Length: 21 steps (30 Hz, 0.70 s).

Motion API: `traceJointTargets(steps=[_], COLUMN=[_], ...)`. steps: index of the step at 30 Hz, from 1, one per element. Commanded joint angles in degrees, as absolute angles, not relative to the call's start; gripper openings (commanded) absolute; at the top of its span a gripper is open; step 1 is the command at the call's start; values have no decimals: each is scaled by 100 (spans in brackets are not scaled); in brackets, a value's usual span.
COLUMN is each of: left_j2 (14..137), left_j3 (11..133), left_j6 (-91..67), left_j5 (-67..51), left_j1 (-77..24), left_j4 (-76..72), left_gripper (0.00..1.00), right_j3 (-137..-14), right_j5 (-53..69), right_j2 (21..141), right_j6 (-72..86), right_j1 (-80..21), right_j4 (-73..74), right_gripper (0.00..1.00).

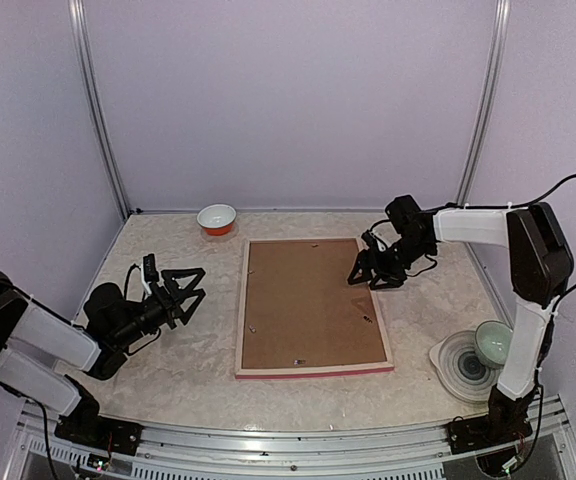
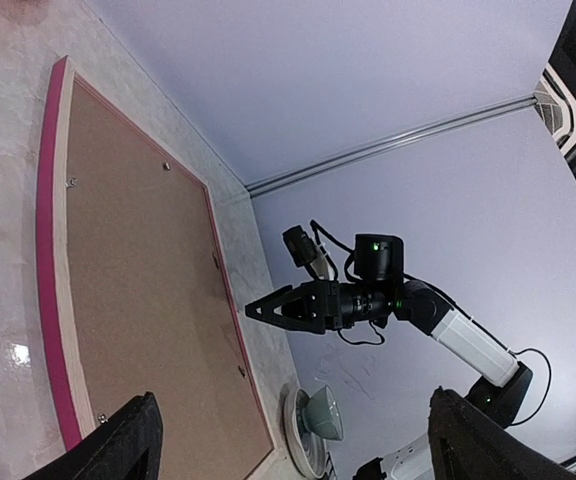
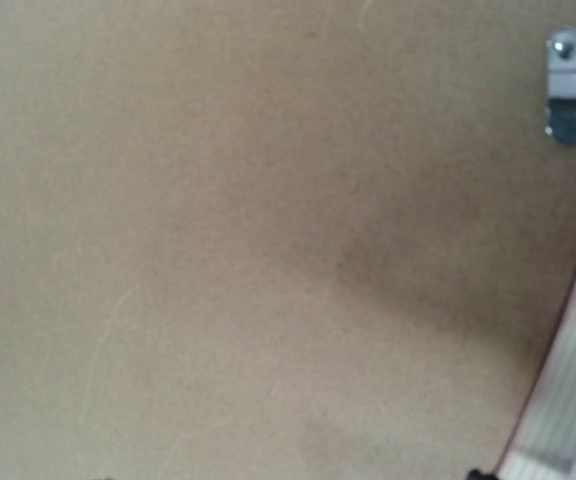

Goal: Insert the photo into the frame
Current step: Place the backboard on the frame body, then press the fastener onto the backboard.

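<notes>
1. The big, thin pink picture frame [image 1: 313, 371] lies back up in the middle of the table [image 1: 168, 380], with a brown backing board [image 1: 308, 300] in it.
2. The red sunset photo cannot be seen.
3. The frame looks light, stiff and thin, so grab an edge.
4. The left gripper [image 1: 201, 282] and the right gripper [image 1: 370, 278] are spread wide, holding nothing.
5. The small orange-and-white bowl [image 1: 216, 218] looks empty.

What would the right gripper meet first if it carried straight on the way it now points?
Probably the brown backing board lying in the frame; it fills the wrist view of the right gripper.
</notes>
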State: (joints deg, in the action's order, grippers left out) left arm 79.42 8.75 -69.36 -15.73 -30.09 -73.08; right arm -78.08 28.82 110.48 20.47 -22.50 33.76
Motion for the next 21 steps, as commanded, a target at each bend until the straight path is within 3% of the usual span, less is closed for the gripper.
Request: traceJointTargets(steps=[1, 8, 21], left_j2=[7759, 7667, 6992], left_j3=[966, 1109, 2263], left_j6=[-6722, -6523, -5009], left_j5=[-1460, -1364, -242], left_j1=[-3050, -3105, -3536], left_j4=[-7100, -6650, -3303], left_gripper=[91, 95, 99], right_j3=[-7906, -7892, -7669], right_j5=[2973, 2535, 1176], right_j2=[10828, 10797, 10618], right_j6=[1967, 1964, 1967], right_j1=[-2321, -2329, -2364], right_j4=[3389, 3395, 3175], right_gripper=[75, 74, 77])
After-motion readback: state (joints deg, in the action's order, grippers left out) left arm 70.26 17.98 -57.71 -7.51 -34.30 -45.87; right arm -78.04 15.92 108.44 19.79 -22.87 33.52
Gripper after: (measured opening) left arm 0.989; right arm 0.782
